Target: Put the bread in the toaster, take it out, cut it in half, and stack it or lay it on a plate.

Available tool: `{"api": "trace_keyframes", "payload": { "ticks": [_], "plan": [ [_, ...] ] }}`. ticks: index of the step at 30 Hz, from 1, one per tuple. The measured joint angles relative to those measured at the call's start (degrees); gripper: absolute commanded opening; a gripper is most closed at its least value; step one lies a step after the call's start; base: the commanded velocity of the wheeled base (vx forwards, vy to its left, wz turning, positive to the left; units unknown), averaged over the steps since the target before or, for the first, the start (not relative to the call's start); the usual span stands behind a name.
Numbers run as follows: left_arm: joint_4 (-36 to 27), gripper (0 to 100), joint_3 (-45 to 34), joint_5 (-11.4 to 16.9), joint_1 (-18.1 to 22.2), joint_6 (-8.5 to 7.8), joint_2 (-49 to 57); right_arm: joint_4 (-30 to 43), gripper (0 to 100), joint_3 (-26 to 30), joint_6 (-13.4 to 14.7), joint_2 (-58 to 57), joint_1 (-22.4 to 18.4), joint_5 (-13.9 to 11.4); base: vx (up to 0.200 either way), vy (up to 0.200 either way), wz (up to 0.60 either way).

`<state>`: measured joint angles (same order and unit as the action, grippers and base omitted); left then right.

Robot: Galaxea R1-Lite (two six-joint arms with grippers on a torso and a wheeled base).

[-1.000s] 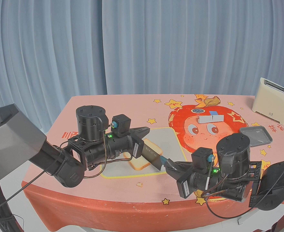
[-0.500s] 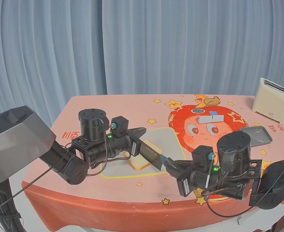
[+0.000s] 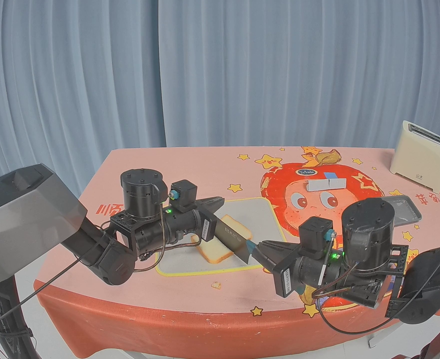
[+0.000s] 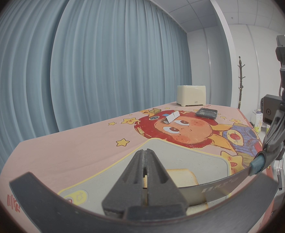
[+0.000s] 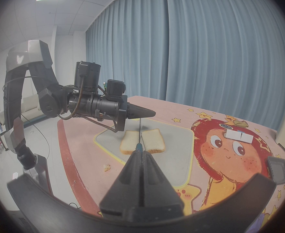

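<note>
Over the last second my left gripper (image 3: 220,201) has drawn back a little to the left above the bread (image 3: 215,253), and the arm behind it has swung in toward the counter. My right wrist has risen and shifted right and farther off, so it now overlaps the near left corner of the grey tray (image 3: 405,209) in the head view. With that, the knife (image 3: 232,238) under my right gripper (image 3: 261,248) has its blade tip slightly farther left across the bread.
</note>
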<state>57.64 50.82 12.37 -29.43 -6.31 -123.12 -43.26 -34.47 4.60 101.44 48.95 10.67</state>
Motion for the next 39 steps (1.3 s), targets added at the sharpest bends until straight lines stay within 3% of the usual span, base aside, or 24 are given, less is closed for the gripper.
{"api": "trace_keyframes", "payload": {
  "ticks": [26, 27, 39],
  "plan": [
    [-0.55, 0, -0.52, 0.0, 0.62, -0.06, 0.55, -0.35, 0, -1.49, 0.38, -0.76, 0.0, 2.93, 0.0, 0.0, 0.0],
    [-0.71, 0, -0.66, 0.0, 0.62, -0.06, 0.52, -0.39, 100, -1.51, 0.38, -0.89, 0.0, 2.99, 0.0, 0.0, 0.0],
    [-0.3, 0, -0.63, 0.02, 0.66, -0.02, 0.57, 1.55, 100, 0.6, 0.73, -2.49, 2.67, 2.93, 0.0, 0.0, 0.0]
  ]
}}
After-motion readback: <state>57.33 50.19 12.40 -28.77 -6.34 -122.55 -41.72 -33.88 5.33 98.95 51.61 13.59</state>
